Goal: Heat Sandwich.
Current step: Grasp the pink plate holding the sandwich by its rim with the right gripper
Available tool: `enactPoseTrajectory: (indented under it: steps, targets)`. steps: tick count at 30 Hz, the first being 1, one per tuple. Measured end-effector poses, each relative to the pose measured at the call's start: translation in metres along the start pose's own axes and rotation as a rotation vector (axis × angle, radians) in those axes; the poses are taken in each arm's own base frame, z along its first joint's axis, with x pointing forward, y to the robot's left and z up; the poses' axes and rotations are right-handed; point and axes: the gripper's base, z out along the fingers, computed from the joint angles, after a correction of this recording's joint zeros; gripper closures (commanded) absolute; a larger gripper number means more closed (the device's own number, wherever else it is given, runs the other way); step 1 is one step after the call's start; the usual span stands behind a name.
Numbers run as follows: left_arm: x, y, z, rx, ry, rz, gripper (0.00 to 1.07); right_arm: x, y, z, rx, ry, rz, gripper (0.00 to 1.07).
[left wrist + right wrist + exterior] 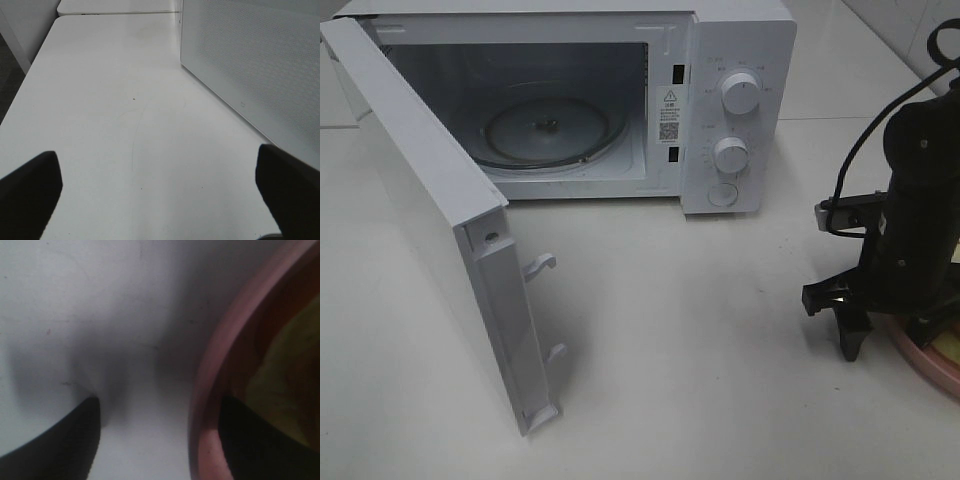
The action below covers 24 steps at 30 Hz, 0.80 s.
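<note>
The right gripper (888,342) sits low at the counter (700,330) with its jaws apart, one finger outside the pink plate (207,365) and one inside, so the rim lies between them, seemingly to lift plate and food together. The sandwich (285,375) lies on that plate, just beyond the inner finger. The left gripper (160,200) hangs with jaws wide apart and empty, the microwave door (250,65) close alongside. Beyond the right jaws, bare counter leads to the microwave (740,100), its open door leaving the turntable (545,125) reachable
</note>
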Motion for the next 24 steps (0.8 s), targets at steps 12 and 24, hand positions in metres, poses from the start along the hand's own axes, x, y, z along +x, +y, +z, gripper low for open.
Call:
enactPoseTrajectory:
  steps: [12,24]
  targets:
    - [0.0000,0.0000,0.0000,0.000,0.000,0.000,0.09,-0.0006,-0.0027,0.0015,0.030,0.003,-0.024,0.85]
    - [0.0000,0.0000,0.0000,0.000,0.000,0.000,0.09,0.0006,-0.0053,-0.0005,0.060,0.021,-0.044,1.07]
